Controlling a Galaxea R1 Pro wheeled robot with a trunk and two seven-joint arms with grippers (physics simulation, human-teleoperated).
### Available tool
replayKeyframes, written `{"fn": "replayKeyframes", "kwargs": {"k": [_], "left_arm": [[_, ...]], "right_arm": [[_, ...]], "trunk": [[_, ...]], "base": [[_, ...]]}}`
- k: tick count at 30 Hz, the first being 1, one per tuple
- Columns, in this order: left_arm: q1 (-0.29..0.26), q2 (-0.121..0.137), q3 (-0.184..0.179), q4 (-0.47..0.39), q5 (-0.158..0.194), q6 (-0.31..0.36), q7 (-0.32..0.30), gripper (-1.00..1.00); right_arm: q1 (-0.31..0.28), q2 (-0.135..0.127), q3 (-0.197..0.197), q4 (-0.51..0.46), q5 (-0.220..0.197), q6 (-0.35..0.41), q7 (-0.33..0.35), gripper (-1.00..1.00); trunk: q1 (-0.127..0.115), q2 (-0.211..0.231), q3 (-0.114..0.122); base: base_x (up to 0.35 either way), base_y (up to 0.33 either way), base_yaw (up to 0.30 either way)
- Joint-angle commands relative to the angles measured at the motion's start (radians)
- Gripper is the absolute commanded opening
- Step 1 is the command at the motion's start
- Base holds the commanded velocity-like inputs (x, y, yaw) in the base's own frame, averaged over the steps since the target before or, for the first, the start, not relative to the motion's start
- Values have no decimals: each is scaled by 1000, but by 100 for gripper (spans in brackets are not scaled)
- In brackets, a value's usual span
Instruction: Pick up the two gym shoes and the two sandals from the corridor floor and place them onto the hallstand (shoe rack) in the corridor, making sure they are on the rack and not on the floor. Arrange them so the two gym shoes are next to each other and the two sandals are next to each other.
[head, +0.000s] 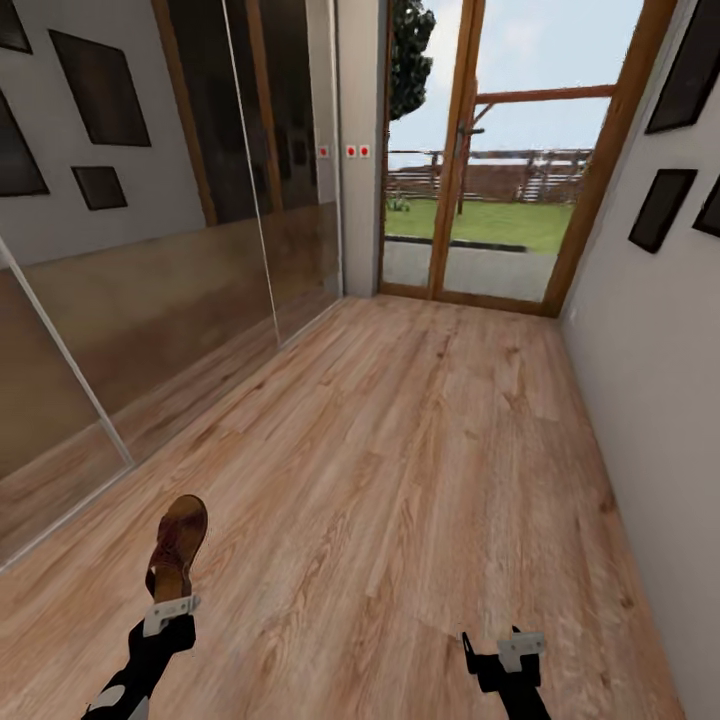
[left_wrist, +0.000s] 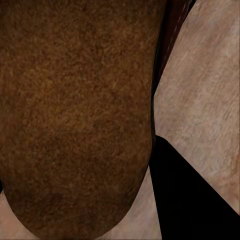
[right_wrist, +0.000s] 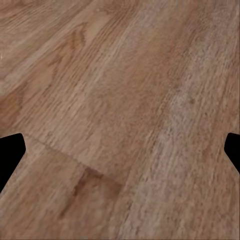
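Observation:
A brown sandal (head: 178, 545) sticks up from my left gripper (head: 168, 600) at the lower left of the head view, held above the corridor floor (head: 420, 470). Up close in the left wrist view, the sandal's brown sole (left_wrist: 75, 115) spans most of the picture, with one dark finger (left_wrist: 185, 195) beside it. My right gripper (head: 500, 645) hangs low at the lower right, open, with nothing between its fingers; its wrist view looks down at bare floor planks (right_wrist: 125, 120) between two dark fingertips (right_wrist: 10, 150). The gym shoes and the hallstand are out of view.
Mirrored sliding wardrobe doors (head: 150, 300) line the left wall. A white wall with dark picture frames (head: 662, 205) runs along the right. A wood-framed glass door (head: 500, 160) to a garden closes the corridor's far end.

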Motion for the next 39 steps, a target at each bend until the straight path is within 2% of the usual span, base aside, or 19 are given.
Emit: {"fn": "replayKeyframes", "kwargs": {"k": [1,6,8,17,18,20,23,33,39], "left_arm": [[-1,0,6,1,4,-1,-10,-100],[11,5,8,4,4,-1,-10,-100],[58,3,9,5,5,-6,-10,-100],[118,3,11,7,8,-67,-9,-100],[135,5,25,7,35,-86,-10,-100],[140,6,31,8,48,-90,-11,-100],[149,7,35,7,61,-94,-11,-100],[152,8,36,7,62,-94,-11,-100],[152,4,36,7,62,-94,-11,-100]], "right_arm": [[0,-1,9,0,-8,-2,-4,100],[0,-1,8,1,-8,-3,-4,100],[0,-2,7,12,-9,-3,-5,100],[0,-2,6,46,-12,-3,-11,100],[0,-4,5,50,-16,-3,-28,100],[0,-6,4,51,-27,-3,-41,100],[0,-5,5,51,-65,-2,-64,100],[0,-4,7,52,-72,0,-67,100],[0,-2,7,52,-73,0,-67,100]], "trunk": [[0,0,-1],[0,0,-1],[0,0,-1],[0,0,-1],[0,0,-1],[0,0,-1],[0,0,-1],[0,0,-1],[0,0,-1]], "base": [[339,0,276],[339,0,276],[339,0,276],[339,0,276],[339,0,276],[339,0,270],[339,0,119],[335,0,36],[80,0,246]]}}
